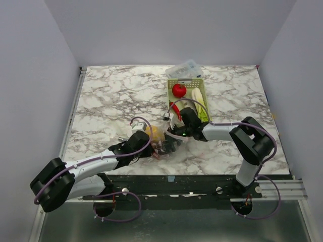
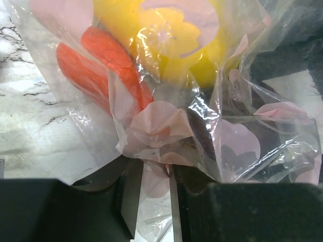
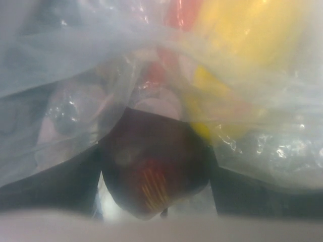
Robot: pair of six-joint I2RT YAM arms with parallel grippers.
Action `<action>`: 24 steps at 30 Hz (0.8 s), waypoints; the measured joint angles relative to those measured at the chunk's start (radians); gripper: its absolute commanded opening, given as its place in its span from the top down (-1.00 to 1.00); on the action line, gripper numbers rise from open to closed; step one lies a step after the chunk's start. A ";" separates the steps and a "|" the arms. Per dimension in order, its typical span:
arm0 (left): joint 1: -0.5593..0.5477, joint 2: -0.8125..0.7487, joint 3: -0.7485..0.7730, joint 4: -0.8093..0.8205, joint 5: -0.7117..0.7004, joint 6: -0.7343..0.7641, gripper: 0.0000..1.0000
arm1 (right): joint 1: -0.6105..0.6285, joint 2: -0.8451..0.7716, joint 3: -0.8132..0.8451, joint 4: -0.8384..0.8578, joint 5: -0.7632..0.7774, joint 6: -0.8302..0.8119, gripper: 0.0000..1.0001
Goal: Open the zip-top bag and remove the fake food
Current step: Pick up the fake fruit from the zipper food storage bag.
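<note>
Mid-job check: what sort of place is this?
Likely a robot test booth, not a kitchen: plain walls box in a marble-pattern table, two arms are bolted to its near rail, and the fake food is plastic.

A white counter [image 1: 111, 96] veined in grey marble pattern is enclosed on three sides by plain pale grey panels: a back wall [image 1: 166, 30], a left wall [image 1: 30, 75] and a right wall [image 1: 303, 65]. A metal rail [image 1: 282, 189] is fixed along its near edge. Everything is lit softly and evenly.
</note>
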 measured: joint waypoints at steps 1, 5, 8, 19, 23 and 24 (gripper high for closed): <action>0.000 0.000 0.000 0.003 0.000 0.000 0.51 | 0.000 0.001 0.002 -0.008 0.006 -0.005 -0.52; 0.000 -0.003 0.000 0.002 -0.001 -0.001 0.55 | 0.001 0.000 0.016 -0.040 0.024 -0.023 -0.34; 0.001 -0.020 -0.003 -0.005 -0.003 -0.004 0.58 | 0.002 -0.017 0.017 -0.066 0.041 -0.047 -0.25; 0.033 -0.085 -0.051 -0.019 -0.003 -0.019 0.61 | -0.006 -0.147 0.019 -0.205 0.082 -0.217 -0.05; 0.045 -0.096 -0.053 -0.023 -0.003 -0.023 0.61 | -0.018 -0.175 0.026 -0.283 0.084 -0.299 -0.04; 0.047 -0.101 -0.053 -0.024 -0.003 -0.023 0.61 | -0.024 -0.184 0.030 -0.304 0.083 -0.322 -0.04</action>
